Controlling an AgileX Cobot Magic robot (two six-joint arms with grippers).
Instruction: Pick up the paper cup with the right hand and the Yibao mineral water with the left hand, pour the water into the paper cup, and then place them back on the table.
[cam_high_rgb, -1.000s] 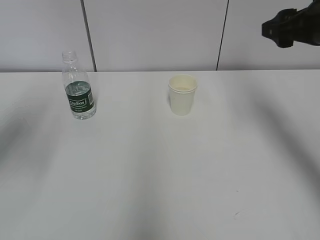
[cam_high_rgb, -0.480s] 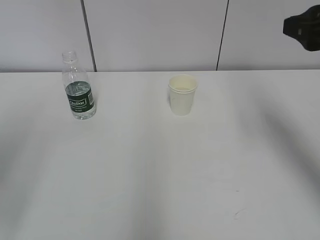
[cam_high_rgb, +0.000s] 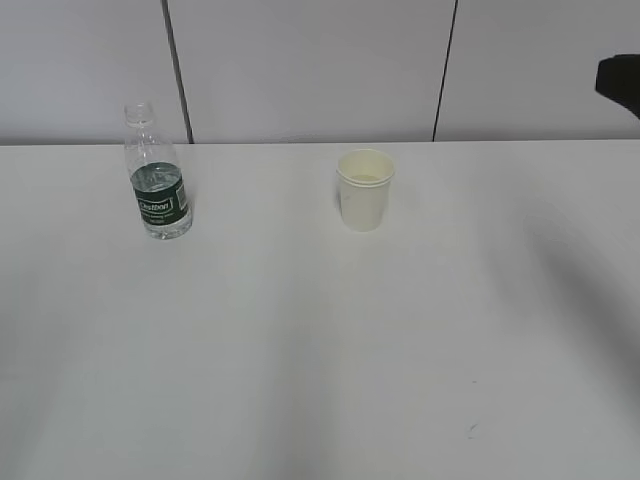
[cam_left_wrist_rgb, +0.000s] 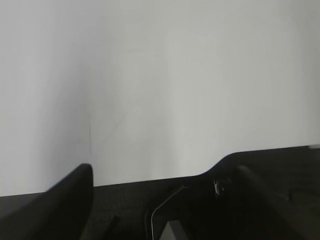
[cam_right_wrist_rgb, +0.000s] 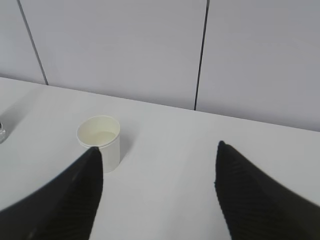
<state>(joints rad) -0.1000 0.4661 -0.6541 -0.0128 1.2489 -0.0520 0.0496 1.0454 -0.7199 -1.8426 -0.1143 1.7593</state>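
Note:
The paper cup (cam_high_rgb: 365, 190) stands upright on the white table (cam_high_rgb: 320, 340), at mid-back. The Yibao mineral water (cam_high_rgb: 157, 175), capless with a green label, stands upright at the back left. Only a black tip of the right hand (cam_high_rgb: 620, 85) shows, at the exterior view's right edge, high above the table. My right gripper (cam_right_wrist_rgb: 157, 150) is open and empty, and the cup (cam_right_wrist_rgb: 100, 142) sits ahead of its left finger (cam_right_wrist_rgb: 75, 195), apart from it. My left gripper (cam_left_wrist_rgb: 162, 172) looks open and empty over the table's edge. Neither bottle nor cup shows in the left wrist view.
A grey panelled wall (cam_high_rgb: 300, 70) with dark seams runs behind the table. A small dark scuff mark (cam_high_rgb: 470, 430) lies at the front right. Dark floor and black robot parts (cam_left_wrist_rgb: 260, 200) fill the bottom of the left wrist view.
The right arm has moved to the right and has nearly left the exterior view. The cup and bottle have not moved.

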